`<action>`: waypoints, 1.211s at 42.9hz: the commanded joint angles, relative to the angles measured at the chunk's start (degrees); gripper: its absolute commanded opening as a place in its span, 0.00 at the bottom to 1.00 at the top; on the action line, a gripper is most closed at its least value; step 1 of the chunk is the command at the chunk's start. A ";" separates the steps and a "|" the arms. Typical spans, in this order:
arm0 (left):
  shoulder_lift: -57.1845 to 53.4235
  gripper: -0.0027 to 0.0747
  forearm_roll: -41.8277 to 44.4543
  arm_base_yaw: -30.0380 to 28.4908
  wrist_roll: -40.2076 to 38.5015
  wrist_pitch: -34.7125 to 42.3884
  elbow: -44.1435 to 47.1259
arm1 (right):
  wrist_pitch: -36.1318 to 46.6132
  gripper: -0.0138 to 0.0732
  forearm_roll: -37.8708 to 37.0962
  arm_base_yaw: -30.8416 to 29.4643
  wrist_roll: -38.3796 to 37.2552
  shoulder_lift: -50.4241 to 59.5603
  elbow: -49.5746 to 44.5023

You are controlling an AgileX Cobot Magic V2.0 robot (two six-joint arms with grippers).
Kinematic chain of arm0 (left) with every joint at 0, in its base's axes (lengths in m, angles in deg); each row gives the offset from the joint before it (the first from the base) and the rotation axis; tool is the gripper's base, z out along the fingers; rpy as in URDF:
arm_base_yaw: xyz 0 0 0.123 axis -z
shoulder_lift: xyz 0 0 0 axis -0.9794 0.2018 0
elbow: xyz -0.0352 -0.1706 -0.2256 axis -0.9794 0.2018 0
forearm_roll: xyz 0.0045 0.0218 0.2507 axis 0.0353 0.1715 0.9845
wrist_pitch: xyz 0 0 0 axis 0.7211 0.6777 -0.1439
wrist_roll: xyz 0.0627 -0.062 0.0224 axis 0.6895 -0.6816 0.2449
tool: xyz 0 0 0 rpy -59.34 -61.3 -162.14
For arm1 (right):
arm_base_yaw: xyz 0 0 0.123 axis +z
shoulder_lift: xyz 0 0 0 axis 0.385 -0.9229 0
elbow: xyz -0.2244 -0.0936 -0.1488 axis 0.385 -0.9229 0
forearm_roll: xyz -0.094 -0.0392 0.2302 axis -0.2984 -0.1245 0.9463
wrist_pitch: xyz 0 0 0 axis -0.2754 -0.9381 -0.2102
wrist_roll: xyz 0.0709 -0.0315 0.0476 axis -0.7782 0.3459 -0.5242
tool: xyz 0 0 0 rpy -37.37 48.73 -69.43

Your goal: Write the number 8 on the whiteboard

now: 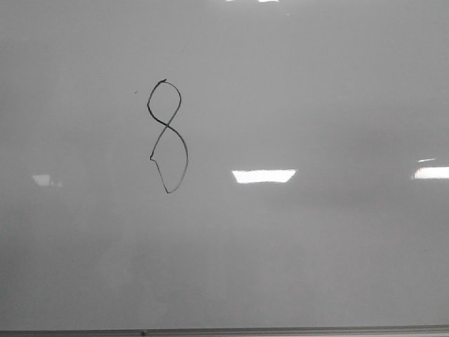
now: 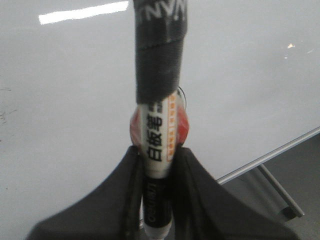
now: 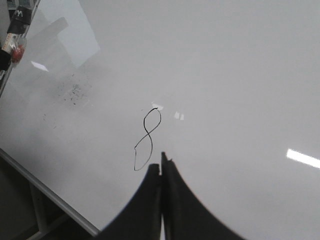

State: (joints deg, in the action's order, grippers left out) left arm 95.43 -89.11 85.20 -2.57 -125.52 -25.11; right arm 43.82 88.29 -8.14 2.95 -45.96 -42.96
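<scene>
From my console, the number 8 point(image 1: 168, 135) sits complete, left of the whiteboard's point(image 1: 316, 84) centre. My worry is smudging wet ink if an arm sweeps across it. The left hand point(image 2: 159, 165) clamps the marker point(image 2: 159, 135); the right hand point(image 3: 161, 172) is clenched, empty, hovering beside the figure.

Front camera faces the whiteboard point(image 1: 316, 84) squarely and close, so the board fills the frame down to its lower edge. Right wrist camera looks obliquely across the same board over its closed gripper point(image 3: 161, 165), sharing the number 8 point(image 1: 168, 135) with the front view. Left wrist camera looks along a clamped marker point(image 2: 159, 125), near the board's edge.
</scene>
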 commanded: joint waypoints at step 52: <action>32.09 0.01 48.35 -6.19 -48.48 43.00 3.85 | 3.28 0.09 2.05 -0.31 -0.10 -0.70 1.34</action>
State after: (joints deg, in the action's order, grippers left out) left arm 126.11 -40.31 79.16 -50.83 -89.03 -19.79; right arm 43.96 88.29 -8.23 2.95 -45.96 -42.96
